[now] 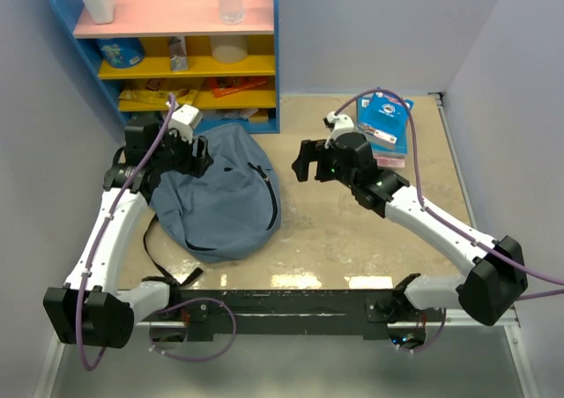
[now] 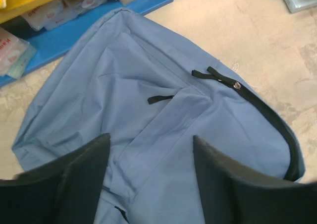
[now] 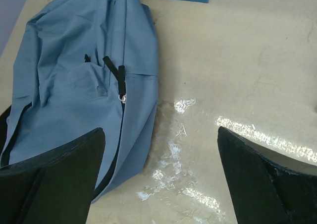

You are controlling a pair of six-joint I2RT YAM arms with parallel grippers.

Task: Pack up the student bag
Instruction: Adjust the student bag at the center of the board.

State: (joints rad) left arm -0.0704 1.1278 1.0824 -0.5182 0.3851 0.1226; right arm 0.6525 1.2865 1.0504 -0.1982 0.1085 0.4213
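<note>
Pale lavender-grey walls (image 1: pixel 370 28) enclose surface (image 1: pixel 352 231) on left, back, right. Surface beige, mottled, stone-like, glossy. Blue shelf unit (image 1: pixel 276 55) in far-left corner against back wall: pink top board (image 1: pixel 167 18), yellow shelves (image 1: pixel 211 67) beneath. White glare patches (image 1: pixel 291 281) on surface near front edge. Lighting even, shadows soft.

Illumination is bright and even, from overhead; shadows are soft, a faint one lying beside the student bag (image 3: pixel 74 75); white glare patches streak the table (image 1: pixel 317 281) near the arm bases; wrist views hold the fabric fairly sharp; the near fingers (image 3: pixel 54 184) read dark, blurred, featureless.
</note>
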